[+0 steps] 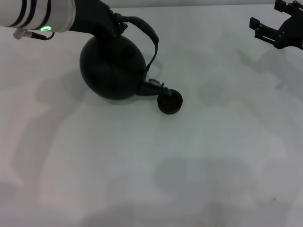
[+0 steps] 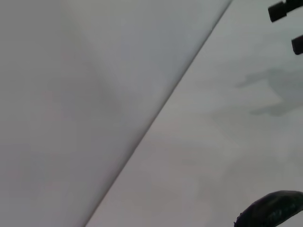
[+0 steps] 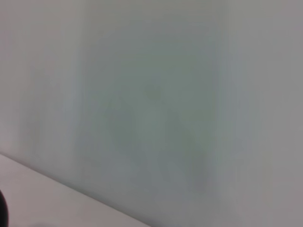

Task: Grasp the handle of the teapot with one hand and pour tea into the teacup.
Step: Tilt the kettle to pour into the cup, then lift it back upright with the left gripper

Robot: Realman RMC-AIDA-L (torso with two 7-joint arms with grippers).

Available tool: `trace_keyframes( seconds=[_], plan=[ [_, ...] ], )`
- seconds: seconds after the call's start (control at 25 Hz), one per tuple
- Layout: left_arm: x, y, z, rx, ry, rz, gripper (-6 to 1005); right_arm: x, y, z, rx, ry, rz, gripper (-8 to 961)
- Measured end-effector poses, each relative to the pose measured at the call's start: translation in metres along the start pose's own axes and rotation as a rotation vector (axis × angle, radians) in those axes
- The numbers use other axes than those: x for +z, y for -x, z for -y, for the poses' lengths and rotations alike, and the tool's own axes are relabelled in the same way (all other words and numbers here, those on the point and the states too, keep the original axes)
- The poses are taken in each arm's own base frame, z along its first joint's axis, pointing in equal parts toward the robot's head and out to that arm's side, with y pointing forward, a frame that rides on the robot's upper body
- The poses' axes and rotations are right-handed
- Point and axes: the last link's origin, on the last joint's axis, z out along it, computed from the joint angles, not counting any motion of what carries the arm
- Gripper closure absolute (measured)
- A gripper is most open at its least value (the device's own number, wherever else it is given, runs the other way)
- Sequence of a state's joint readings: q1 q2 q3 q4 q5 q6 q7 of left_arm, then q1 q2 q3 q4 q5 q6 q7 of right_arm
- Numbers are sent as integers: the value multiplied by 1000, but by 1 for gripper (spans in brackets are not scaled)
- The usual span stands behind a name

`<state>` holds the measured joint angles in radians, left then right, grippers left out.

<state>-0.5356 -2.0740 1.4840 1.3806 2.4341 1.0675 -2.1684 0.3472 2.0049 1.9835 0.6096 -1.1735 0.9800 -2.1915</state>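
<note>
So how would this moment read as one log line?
left gripper: on handle | teapot: tilted, spout over teacup | right gripper: idle

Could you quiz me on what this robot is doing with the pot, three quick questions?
1. True or false: the teapot is tilted, with its spout over the teacup.
2. Which arm is at the handle? A) left B) right C) both
3. Fill in: the right gripper hangs far from the teapot, at the table's ____ right corner.

Key: 1 true. 2 A: the left gripper sits on the handle, its fingers hidden. 3 far.
</note>
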Motion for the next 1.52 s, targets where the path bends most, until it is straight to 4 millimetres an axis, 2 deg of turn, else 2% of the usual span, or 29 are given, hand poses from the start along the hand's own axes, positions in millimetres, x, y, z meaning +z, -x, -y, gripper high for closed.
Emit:
trace_keyframes(
  seconds=[0.32,1.0,1.52],
  plan=[
    [-1,0,0,22,-7,29,832,-1,-1,0,3,-1,-3,98],
    [1,-19,3,110,-33,73,837,1,-1,0,2,-9,1,97],
    [5,-27,-3,170,-25,94,838,1,-2,1,2,-15,-4,97]
  ],
)
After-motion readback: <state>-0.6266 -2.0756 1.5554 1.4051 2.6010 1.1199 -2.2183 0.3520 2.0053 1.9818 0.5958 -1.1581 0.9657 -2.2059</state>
